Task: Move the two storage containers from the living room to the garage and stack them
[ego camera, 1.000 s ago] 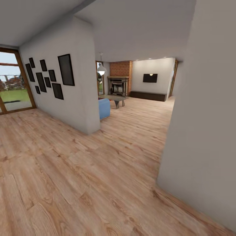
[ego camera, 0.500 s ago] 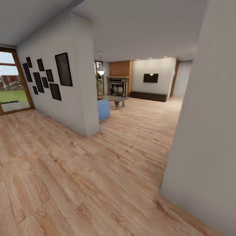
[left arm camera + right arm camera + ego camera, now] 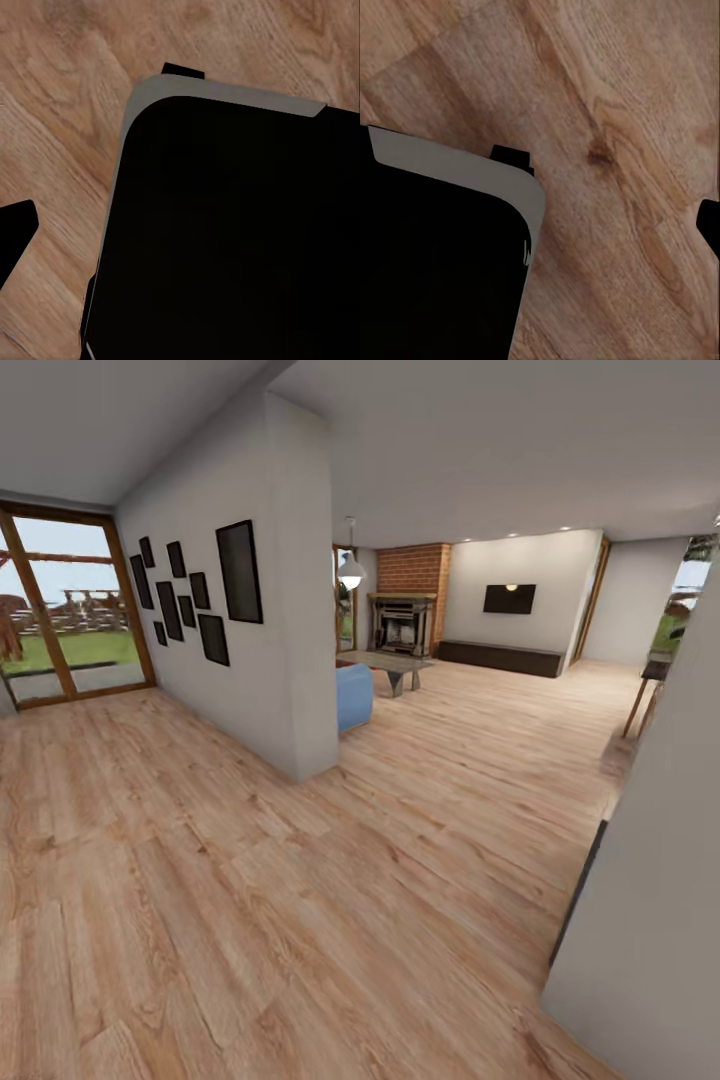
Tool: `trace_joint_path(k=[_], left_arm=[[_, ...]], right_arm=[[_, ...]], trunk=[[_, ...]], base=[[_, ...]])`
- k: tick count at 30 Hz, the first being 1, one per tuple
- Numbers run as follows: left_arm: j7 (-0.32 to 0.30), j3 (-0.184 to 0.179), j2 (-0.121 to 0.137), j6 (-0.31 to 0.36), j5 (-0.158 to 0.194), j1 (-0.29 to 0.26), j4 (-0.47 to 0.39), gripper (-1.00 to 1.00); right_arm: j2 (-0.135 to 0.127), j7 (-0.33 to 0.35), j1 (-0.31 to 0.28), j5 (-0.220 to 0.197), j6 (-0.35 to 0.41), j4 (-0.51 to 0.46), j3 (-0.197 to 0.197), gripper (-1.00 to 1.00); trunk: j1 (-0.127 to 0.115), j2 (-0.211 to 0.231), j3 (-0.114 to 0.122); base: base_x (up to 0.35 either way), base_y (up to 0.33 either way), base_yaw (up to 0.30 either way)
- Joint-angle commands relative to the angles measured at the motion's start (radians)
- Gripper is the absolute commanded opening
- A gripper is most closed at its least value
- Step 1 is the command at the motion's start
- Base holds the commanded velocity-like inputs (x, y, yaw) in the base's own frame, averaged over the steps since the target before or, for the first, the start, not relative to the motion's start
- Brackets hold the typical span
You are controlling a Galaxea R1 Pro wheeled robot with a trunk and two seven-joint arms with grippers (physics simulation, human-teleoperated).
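living room [image 3: 480, 660] ahead past white wall [image 3: 290, 640] | blue sofa [image 3: 354, 696] | hands' grip: cannot tell

The sofa [image 3: 354, 695] is mostly hidden behind the partition wall [image 3: 290, 620]; the near wall [image 3: 660, 880] runs off the right edge, covering most of a wooden table [image 3: 648, 685]; the picture frames [image 3: 190, 595] show nothing legible; a dark body [image 3: 232, 232] blocks the left wrist view.

Sofa [image 3: 354, 696] behind partition wall [image 3: 290, 640]; fireplace [image 3: 402, 624] beyond; window [image 3: 60, 610] far left.
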Motion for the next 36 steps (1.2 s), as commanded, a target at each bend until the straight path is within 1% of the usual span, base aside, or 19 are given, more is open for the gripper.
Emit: trace_joint_path(k=[1, 6, 14, 18, 30, 36], left_arm=[[0.0, 0.005, 0.0, -0.002, 0.002, 0.0, 0.0, 1.0], [0.0, 0.005, 0.0, -0.002, 0.002, 0.0, 0.0, 1.0], [0.0, 0.004, -0.002, -0.002, 0.001, 0.0, 0.0, 1.0], [0.0, 0.003, -0.002, -0.001, 0.001, 0.0, 0.0, 1.0], [0.0, 0.003, -0.002, -0.002, 0.001, 0.0, 0.0, 1.0], [0.0, 0.004, -0.002, -0.002, 0.001, 0.0, 0.0, 1.0]], right_arm=[[0.0, 0.0, -0.001, -0.009, -0.006, 0.003, 0.008, 1.0], [0.0, 0.007, -0.001, -0.009, -0.005, 0.003, 0.009, 1.0], [-0.001, 0.014, -0.001, -0.009, -0.003, 0.003, 0.013, 1.0], [-0.001, 0.003, -0.001, -0.011, -0.003, 0.003, 0.014, 1.0], [0.002, -0.001, -0.001, -0.022, -0.001, 0.003, 0.001, 1.0], [0.001, -0.001, -0.001, -0.017, 0.0, 0.003, 0.009, 1.0]], trunk=[[0.001, 0.0, -0.001], [0.001, 0.0, -0.001], [0.001, 0.0, -0.001], [0.001, 0.0, -0.001], [0.001, 0.0, -0.001], [0.001, 0.0, -0.001]], base=[[0.323, 0.0, 0.287], [0.323, 0.0, 0.191], [0.323, 0.0, 0.006], [0.323, 0.0, 0.0], [0.324, 0.0, 0.0], [0.324, 0.0, 0.0]])
